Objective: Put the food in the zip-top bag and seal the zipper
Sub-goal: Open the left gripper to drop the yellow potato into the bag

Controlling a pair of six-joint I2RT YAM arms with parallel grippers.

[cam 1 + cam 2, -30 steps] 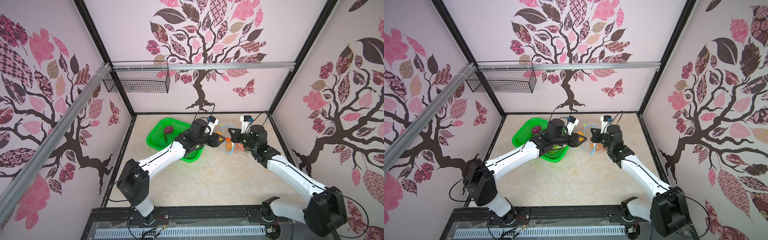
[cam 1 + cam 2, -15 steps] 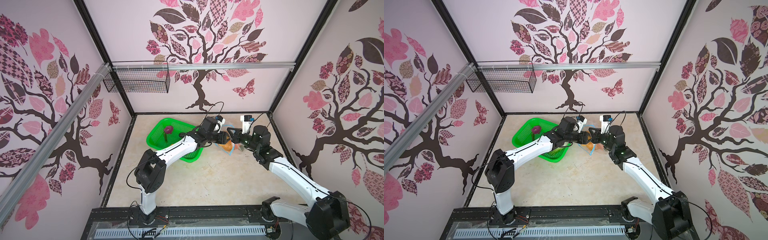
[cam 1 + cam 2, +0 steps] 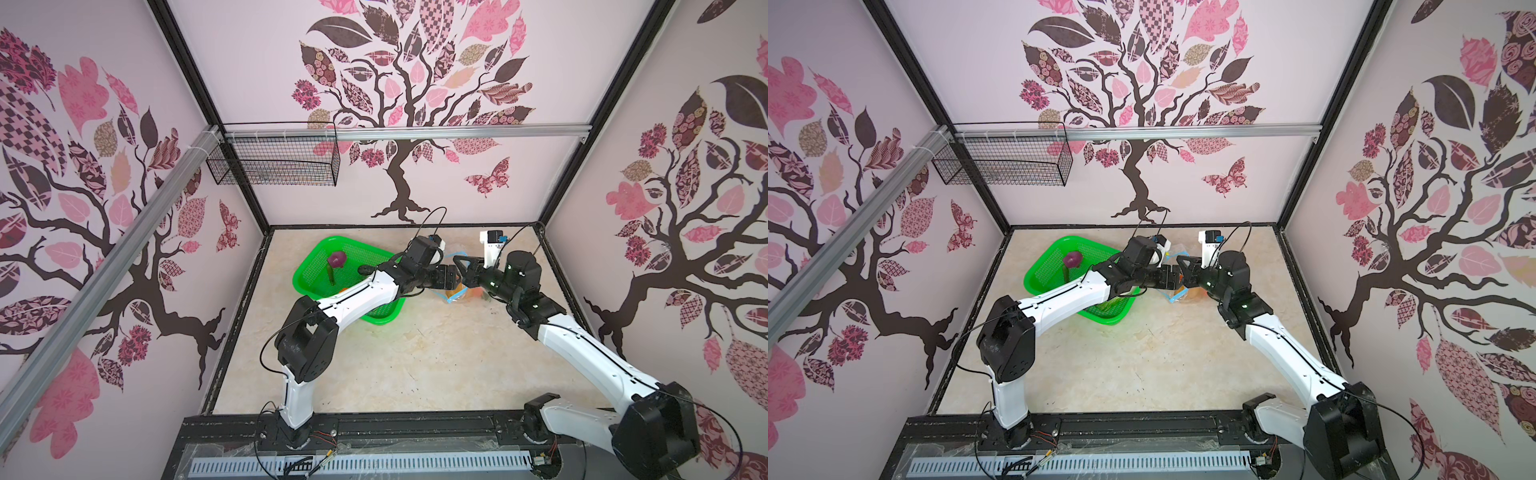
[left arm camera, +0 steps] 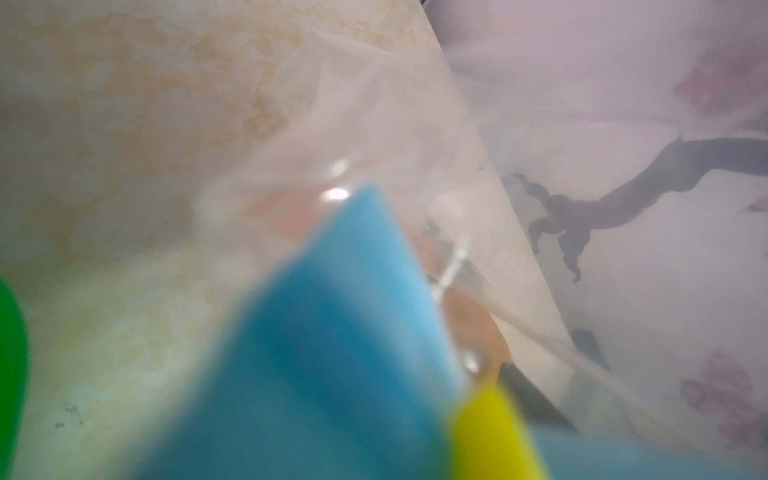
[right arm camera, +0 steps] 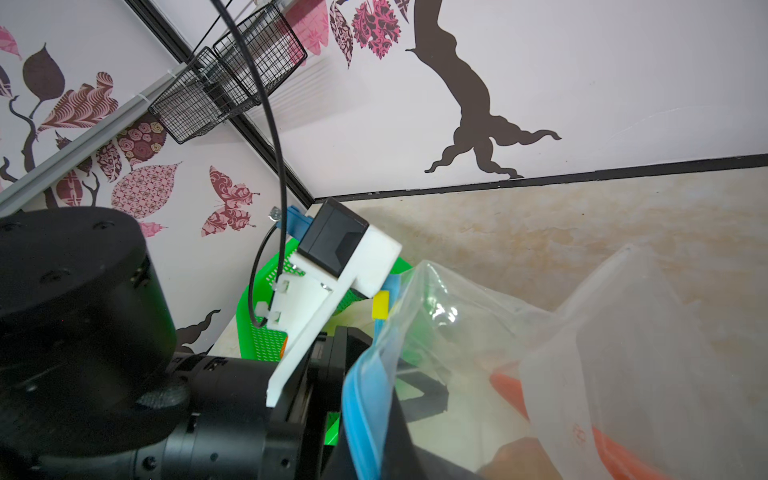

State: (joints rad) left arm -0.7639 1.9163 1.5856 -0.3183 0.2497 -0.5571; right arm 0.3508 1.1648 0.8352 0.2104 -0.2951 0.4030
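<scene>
Right wrist: zip-top bag (image 5: 602, 332) mouth faces basket (image 5: 266, 340); right claw (image 3: 464, 272) clamped on rim; left claw (image 3: 450, 277) state unclear.

A clear, crinkly bag (image 5: 623, 332) sits beside a green basket (image 3: 309, 276), its mouth open. A light blue zipper (image 5: 361, 399) with a yellow tab (image 5: 380, 304) edges the mouth. An orange carrot (image 5: 511, 384) lies inside the bag. A purple onion (image 3: 336, 259) and a dark piece (image 3: 330, 276) lie in the basket.

A purple onion (image 3: 1072, 260) is seen in the green basket (image 3: 1047, 270); a clear bag (image 3: 1187, 296) is seen near it
</scene>
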